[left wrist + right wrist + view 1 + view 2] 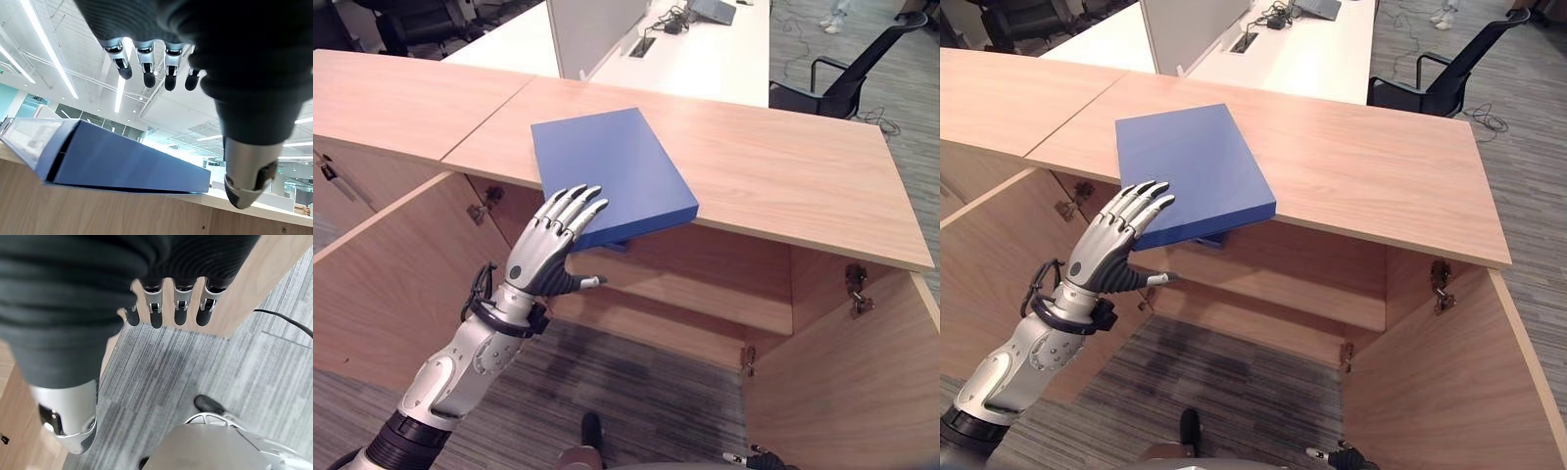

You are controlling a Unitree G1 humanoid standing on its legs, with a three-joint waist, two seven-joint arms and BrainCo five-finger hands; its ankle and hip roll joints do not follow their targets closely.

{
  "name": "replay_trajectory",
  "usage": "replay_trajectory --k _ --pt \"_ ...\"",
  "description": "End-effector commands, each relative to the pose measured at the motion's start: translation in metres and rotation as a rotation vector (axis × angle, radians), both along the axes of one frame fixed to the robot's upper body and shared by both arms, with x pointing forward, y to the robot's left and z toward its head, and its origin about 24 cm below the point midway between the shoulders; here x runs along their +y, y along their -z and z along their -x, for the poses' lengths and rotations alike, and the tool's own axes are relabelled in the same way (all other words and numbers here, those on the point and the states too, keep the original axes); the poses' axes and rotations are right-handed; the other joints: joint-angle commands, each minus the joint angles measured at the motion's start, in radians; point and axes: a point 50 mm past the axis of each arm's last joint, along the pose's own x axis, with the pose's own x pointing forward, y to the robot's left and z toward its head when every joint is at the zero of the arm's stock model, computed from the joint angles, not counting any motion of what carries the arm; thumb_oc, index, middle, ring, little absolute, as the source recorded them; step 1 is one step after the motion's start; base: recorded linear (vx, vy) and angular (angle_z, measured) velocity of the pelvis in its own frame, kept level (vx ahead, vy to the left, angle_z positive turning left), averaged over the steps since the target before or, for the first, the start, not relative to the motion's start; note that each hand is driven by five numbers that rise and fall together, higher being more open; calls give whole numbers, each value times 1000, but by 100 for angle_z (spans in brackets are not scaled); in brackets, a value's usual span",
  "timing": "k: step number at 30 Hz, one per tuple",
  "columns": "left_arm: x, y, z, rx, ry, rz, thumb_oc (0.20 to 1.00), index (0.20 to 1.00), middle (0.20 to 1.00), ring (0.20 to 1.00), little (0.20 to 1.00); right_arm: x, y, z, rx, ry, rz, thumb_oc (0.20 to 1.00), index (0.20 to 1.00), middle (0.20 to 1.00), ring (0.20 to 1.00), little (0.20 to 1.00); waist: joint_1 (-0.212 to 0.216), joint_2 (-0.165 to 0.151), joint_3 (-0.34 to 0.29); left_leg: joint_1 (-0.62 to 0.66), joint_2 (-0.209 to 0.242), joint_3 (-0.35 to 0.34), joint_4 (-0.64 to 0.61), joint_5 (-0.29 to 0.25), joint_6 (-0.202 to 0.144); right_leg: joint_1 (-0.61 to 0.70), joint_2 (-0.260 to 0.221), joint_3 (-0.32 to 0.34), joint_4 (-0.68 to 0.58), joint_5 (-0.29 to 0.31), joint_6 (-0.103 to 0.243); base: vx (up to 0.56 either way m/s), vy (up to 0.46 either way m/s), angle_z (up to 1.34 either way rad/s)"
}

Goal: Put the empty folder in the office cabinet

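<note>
A blue folder [607, 171] lies flat on the wooden cabinet top [783, 166], its near corner jutting out over the front edge. My left hand [543, 255] is raised in front of that corner, open, with its fingers [146, 73] straight and spread. In the left wrist view the folder [122, 161] shows edge-on, with a gap between it and the fingertips. My right hand [155, 313] hangs low over the carpet, its fingers straight and holding nothing.
Both cabinet doors stand open, the left door [391, 284] and the right door [862, 382], with a wooden shelf [705, 294] inside. Behind the cabinet are a white desk [705, 59] and a black office chair [852, 69]. A person's shoes [832, 20] show far back.
</note>
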Motion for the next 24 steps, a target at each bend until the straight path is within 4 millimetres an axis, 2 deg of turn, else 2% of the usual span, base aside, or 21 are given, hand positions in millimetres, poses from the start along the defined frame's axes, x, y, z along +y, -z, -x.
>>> replay_trajectory --k 1,12,20,24 --pt "5 -15 -16 -99 -69 -38 1000 1000 1000 1000 1000 2 -2 -9 -21 -32 18 1000 1000 1000 1000 1000 -8 -32 -2 76 34 52 1 -132 -44 -42 -61 18 -61 84 58 0 0 0" --pt "17 -4 -40 -148 -261 -109 1000 1000 1000 1000 1000 0 -1 -3 0 -24 30 1000 1000 1000 1000 1000 -26 -37 -11 84 37 65 1 -141 -43 -41 -61 30 -61 83 59 3 -3 -5" --pt "13 -12 -57 -227 -324 -188 1000 1000 1000 1000 1000 -1 -1 -4 8 -37 42 1000 1000 1000 1000 1000 -40 -35 -13 89 37 73 1 -147 -42 -42 -64 39 -61 85 61 1 0 -1" --pt "9 -9 -64 -221 -331 -250 1000 1000 1000 1000 1000 -2 -1 -4 12 -44 46 1000 1000 1000 1000 1000 -45 -35 -15 91 38 76 1 -150 -41 -41 -64 41 -61 84 61 6 -8 -9"
